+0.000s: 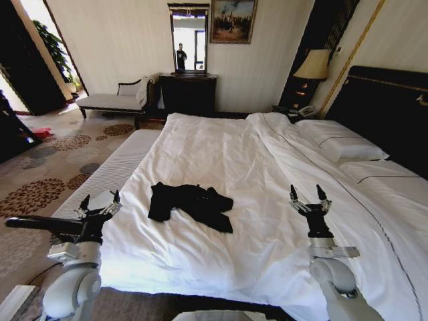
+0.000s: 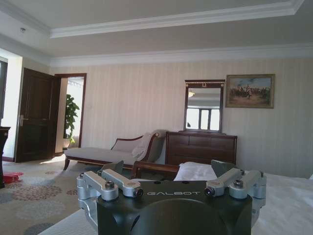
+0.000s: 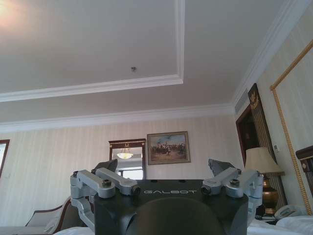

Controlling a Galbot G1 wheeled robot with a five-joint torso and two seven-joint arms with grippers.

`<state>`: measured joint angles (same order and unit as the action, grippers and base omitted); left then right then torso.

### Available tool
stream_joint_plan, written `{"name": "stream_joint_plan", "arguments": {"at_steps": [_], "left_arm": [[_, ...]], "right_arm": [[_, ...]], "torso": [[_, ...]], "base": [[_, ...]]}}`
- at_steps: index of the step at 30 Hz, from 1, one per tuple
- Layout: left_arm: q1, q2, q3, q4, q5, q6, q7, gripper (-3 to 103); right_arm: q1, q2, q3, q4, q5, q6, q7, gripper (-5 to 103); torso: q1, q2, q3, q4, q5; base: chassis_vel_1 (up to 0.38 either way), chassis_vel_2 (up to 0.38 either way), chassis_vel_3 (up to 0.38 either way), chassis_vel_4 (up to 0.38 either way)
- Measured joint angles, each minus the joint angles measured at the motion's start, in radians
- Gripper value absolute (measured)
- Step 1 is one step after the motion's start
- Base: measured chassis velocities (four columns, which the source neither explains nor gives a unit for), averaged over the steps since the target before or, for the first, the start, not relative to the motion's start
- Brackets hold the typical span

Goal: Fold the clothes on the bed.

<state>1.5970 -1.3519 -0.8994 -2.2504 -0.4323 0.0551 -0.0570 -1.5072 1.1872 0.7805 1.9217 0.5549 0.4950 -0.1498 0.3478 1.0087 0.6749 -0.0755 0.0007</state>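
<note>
Black T-shirt (image 1: 192,204) lies crumpled on the white duvet of the bed (image 1: 221,154), near the foot edge — untouched. Left gripper (image 1: 99,202) and right gripper (image 1: 309,197) hover on either side, fingers spread apart — both empty, pointing forward.

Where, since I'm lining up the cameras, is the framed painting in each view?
Head view: painting on the far wall, beside the mirror.
Left wrist view: painting on the striped wall beside the mirror, higher than the dresser.
Right wrist view: painting below the ceiling moulding, beside the mirror.
Shared landmark: the mirror.
</note>
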Motion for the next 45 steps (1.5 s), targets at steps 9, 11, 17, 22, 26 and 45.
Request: {"name": "stream_joint_plan", "arguments": {"at_steps": [9, 11, 17, 22, 26, 45], "left_arm": [[-0.010, 0.012, 0.004, -0.004, 0.000, 0.016, -0.001, 100], [-0.014, 0.022, 0.004, -0.006, 0.000, 0.023, -0.002, 100], [-0.028, 0.068, 0.012, -0.006, -0.021, 0.077, -0.016, 100], [-0.062, 0.150, 0.039, -0.010, -0.102, 0.154, -0.040, 100], [-0.110, 0.235, 0.058, -0.005, -0.246, 0.232, -0.085, 100], [-0.632, 0.466, 0.479, 0.487, -0.753, 0.505, -0.130, 100]], "right_arm": [[0.010, 0.004, -0.020, -0.008, -0.008, 0.000, 0.018, 100], [0.011, 0.004, -0.025, -0.010, -0.010, 0.000, 0.017, 100], [0.022, 0.000, -0.042, -0.021, 0.001, 0.019, 0.010, 100], [0.033, -0.016, -0.055, -0.034, 0.001, 0.019, 0.017, 100], [0.044, -0.031, -0.069, -0.051, 0.001, 0.019, 0.026, 100], [0.162, -0.053, -0.197, -0.168, -0.004, -0.020, 0.140, 100]], "torso": [[0.000, 0.000, 0.000, 0.0004, -0.0012], [0.000, 0.000, 0.000, 0.0004, -0.0007], [0.001, 0.000, 0.000, 0.0003, -0.0005], [0.001, 0.000, 0.000, 0.0007, -0.0012], [0.001, 0.000, 0.000, 0.0002, -0.0005], [0.001, 0.000, 0.000, -0.0001, -0.0007]], "base": [[-0.003, -0.005, 0.000, 0.006], [0.028, 0.075, -0.028, -0.106], [0.068, 0.123, -0.072, -0.138], [0.071, 0.098, -0.060, -0.077], [0.012, 0.015, -0.011, -0.006], [0.000, 0.000, 0.000, 0.000]]}}
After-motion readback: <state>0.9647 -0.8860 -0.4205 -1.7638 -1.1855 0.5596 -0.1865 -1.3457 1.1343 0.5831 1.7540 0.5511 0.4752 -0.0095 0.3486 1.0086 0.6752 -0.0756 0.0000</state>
